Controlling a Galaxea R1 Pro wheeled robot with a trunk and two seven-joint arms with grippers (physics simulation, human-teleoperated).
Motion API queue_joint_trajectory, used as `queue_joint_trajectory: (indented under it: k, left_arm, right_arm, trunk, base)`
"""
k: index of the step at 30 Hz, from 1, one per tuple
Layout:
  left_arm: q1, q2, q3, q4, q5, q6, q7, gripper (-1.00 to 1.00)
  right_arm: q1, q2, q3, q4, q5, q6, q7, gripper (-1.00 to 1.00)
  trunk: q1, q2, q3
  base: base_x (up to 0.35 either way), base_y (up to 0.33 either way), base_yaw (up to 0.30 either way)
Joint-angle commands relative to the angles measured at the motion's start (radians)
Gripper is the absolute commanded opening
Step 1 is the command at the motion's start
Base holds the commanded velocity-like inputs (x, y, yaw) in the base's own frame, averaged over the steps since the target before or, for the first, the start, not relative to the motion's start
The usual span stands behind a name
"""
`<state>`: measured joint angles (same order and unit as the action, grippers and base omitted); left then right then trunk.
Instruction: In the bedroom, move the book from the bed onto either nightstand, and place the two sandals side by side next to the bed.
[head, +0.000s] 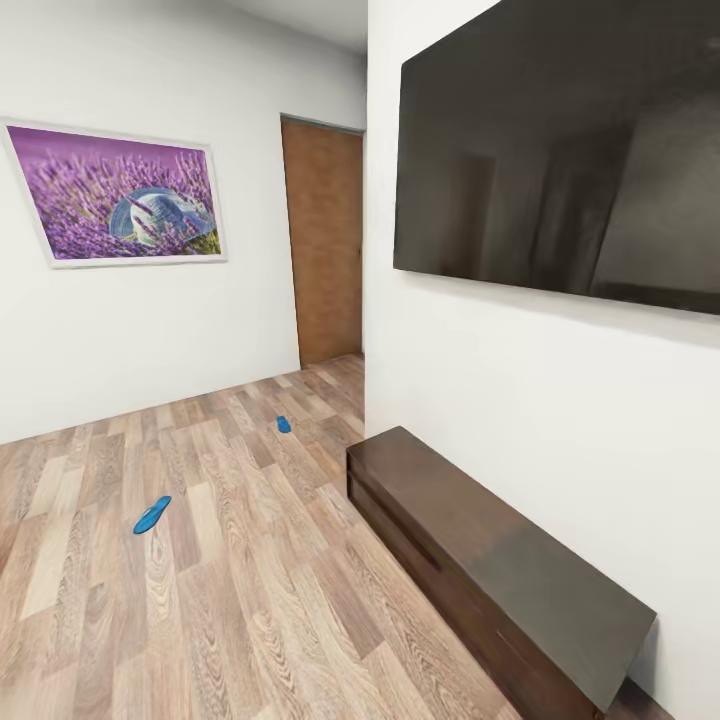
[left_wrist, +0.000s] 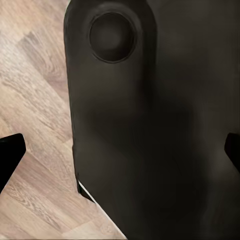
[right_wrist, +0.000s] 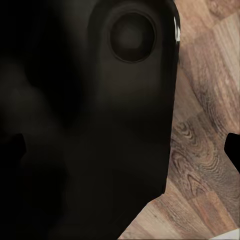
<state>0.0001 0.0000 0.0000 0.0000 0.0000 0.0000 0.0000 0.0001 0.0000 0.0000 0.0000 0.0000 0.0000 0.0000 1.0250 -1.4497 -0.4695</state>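
Note:
Two bright blue sandals lie apart on the wood-plank floor in the head view. One sandal is nearer, at the left. The other sandal lies farther off, toward the doorway. The book, the bed and the nightstand are out of view. In the left wrist view my left gripper is open, its dark fingertips at the picture's two sides, held over the robot's dark body. My right gripper is open in the same way in the right wrist view, with nothing between its fingers.
A long dark brown low bench stands against the white wall at the right, under a large black screen. A brown door is at the back. A lavender picture hangs on the left wall.

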Motion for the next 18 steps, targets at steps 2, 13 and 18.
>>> queue_joint_trajectory:
  k: [2, 13, 18]
  left_arm:
    - [0.002, 0.0, -0.001, -0.003, 0.002, 0.002, -0.002, 1.0]
    - [0.003, 0.0, -0.002, -0.037, 0.002, 0.002, -0.002, 1.0]
    - [0.003, 0.0, -0.002, -0.055, 0.002, 0.002, -0.002, 1.0]
  right_arm:
    - [-0.002, -0.002, -0.005, 0.002, 0.001, 0.004, 0.006, 1.0]
    - [-0.002, -0.002, -0.004, 0.002, 0.004, 0.003, 0.006, 1.0]
    - [-0.002, -0.002, -0.004, 0.002, 0.004, 0.003, 0.006, 1.0]
  trunk:
    - [0.0, 0.0, 0.0]
    - [0.0, 0.0, 0.0]
    - [0.0, 0.0, 0.0]
  base:
    - [0.0, 0.0, 0.0]
    - [0.0, 0.0, 0.0]
    - [0.0, 0.0, 0.0]
